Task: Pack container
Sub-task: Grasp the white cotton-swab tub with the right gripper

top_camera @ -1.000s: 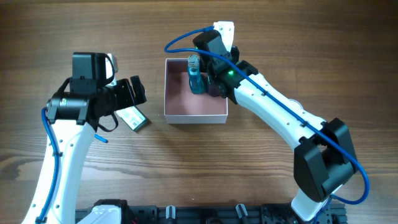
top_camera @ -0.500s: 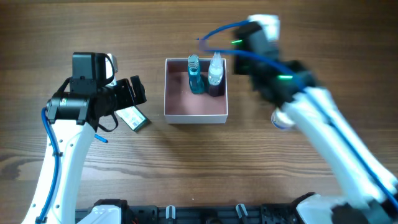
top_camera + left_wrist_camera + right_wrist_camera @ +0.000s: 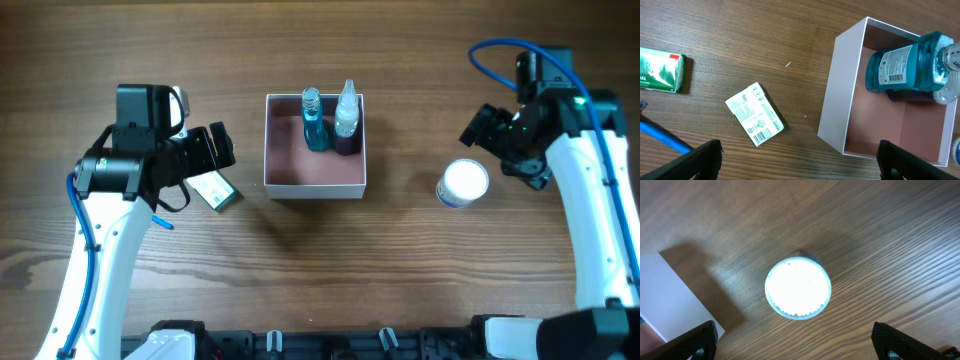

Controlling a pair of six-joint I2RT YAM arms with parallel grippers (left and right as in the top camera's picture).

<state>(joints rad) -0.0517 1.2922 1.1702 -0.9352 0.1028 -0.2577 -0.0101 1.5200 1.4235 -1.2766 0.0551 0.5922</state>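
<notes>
The container (image 3: 315, 188) is a square white box with a pink floor, at the table's middle. In its far half stand a blue bottle (image 3: 314, 120) and a clear bottle with dark liquid (image 3: 346, 118), side by side. My left gripper (image 3: 212, 150) hovers open to the left of the container, with nothing between its fingers. In the left wrist view, the container's white wall (image 3: 840, 100) and the blue bottle (image 3: 905, 67) lie ahead of the open left gripper (image 3: 800, 165). My right gripper (image 3: 485, 130) is open at the far right, beside a round white-lidded jar (image 3: 463, 183).
A small white-and-green packet (image 3: 215, 190) lies on the wood below my left gripper, and it appears mid-frame in the left wrist view as the packet (image 3: 755, 114). A green packet (image 3: 660, 72) lies further left. The jar (image 3: 798, 288) sits ahead of the open right gripper (image 3: 797, 345), with the container's corner (image 3: 665, 295) at left.
My right arm has swung from the container to the far right, leaving the clear bottle standing beside the blue one, and its jaws have opened wide. The left arm has not moved.
</notes>
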